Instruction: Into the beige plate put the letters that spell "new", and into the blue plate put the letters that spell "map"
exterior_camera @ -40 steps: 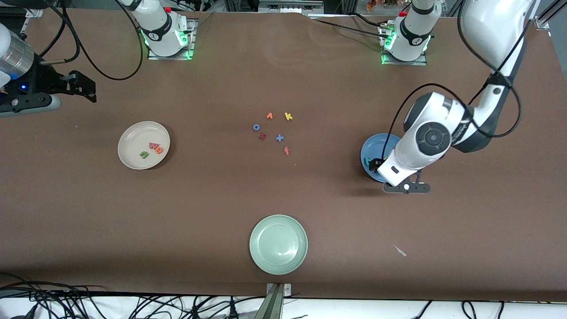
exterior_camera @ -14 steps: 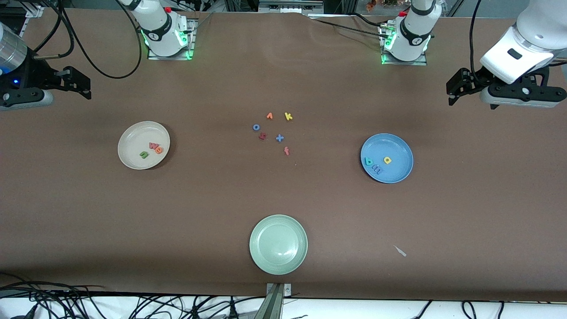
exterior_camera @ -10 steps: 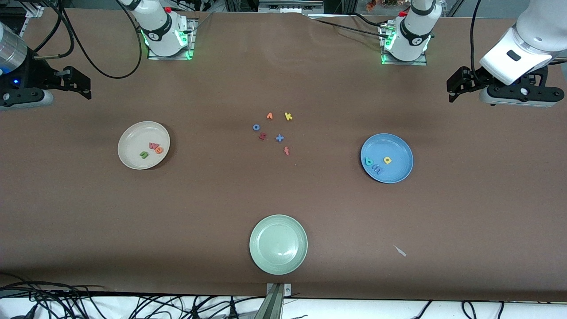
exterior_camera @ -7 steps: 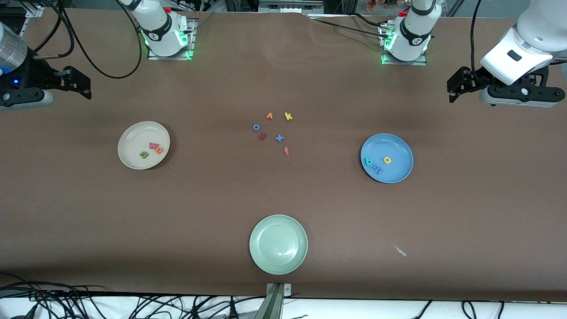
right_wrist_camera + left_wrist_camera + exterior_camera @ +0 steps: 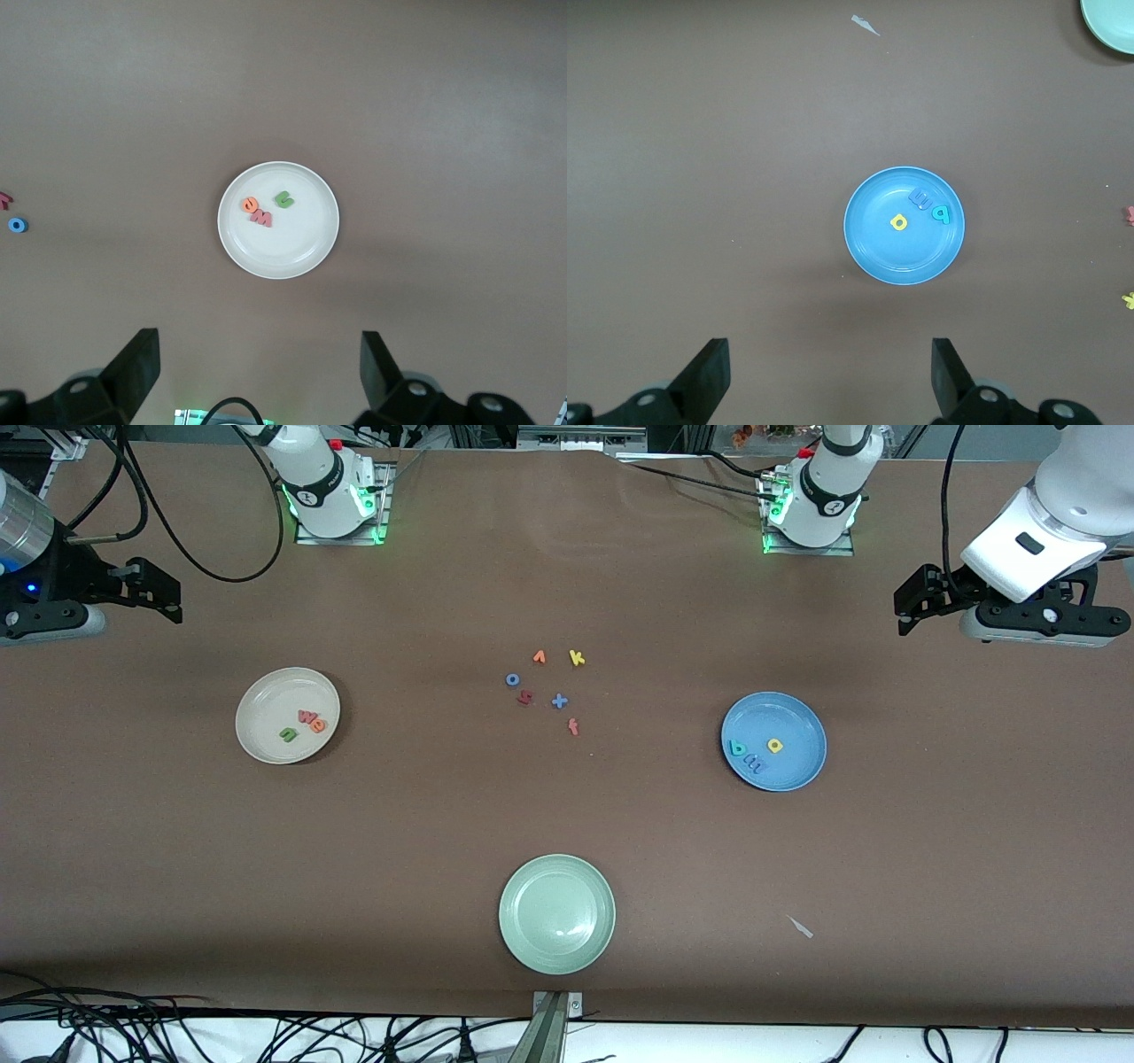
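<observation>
The beige plate point(image 5: 266, 708) holds the green "n" point(image 5: 288, 734), orange "e" point(image 5: 318, 726) and salmon-pink "w" point(image 5: 306, 716). In the blue plate point(image 5: 793, 726) lie the yellow "a" point(image 5: 775, 745), teal "p" point(image 5: 736, 748) and blue "m" point(image 5: 754, 763). My left gripper point(image 5: 902, 611) hangs open and empty high over the table near its own base; its wrist view looks down on the blue plate point(image 5: 886, 257). My right gripper point(image 5: 177, 602) waits open and empty at the right arm's end, looking down on the beige plate point(image 5: 292, 248).
Loose letters lie mid-table: orange "v" point(image 5: 539, 657), yellow "k" point(image 5: 577, 658), blue "o" point(image 5: 512, 679), a dark red letter point(image 5: 524, 698), blue "x" point(image 5: 559, 701), a salmon letter point(image 5: 573, 727). A pale green plate point(image 5: 556, 912) sits near the front edge, a small scrap point(image 5: 800, 926) beside it.
The left gripper, earlier low over the blue plate, has lifted away to the table's end, leaving three letters in the plate. Over the last second it barely drifts. The right arm is still.
</observation>
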Robot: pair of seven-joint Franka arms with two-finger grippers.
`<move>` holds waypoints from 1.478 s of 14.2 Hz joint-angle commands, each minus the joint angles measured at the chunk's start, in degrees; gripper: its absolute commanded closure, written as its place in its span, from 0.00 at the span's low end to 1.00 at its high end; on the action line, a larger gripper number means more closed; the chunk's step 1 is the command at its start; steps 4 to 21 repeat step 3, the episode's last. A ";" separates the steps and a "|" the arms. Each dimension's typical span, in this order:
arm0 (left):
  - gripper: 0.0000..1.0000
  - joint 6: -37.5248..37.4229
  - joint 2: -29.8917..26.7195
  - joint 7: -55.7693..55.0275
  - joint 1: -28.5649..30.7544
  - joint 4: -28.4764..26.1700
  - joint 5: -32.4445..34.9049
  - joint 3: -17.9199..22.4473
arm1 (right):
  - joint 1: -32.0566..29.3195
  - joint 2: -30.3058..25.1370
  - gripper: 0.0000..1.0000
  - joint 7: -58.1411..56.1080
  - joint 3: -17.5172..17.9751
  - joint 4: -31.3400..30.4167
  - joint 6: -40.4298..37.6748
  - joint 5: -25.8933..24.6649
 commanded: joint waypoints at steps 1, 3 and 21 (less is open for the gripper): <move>0.00 -1.47 0.92 0.45 0.12 2.11 -1.08 -0.01 | -0.70 -0.48 0.00 0.82 0.59 -0.21 -0.55 0.24; 0.00 -1.47 0.92 0.54 0.13 2.11 -1.00 0.08 | -0.70 -0.48 0.00 0.90 0.59 -0.21 -0.81 0.24; 0.00 -1.47 0.92 0.54 0.13 2.11 -1.00 0.08 | -0.70 -0.48 0.00 0.90 0.59 -0.21 -0.81 0.24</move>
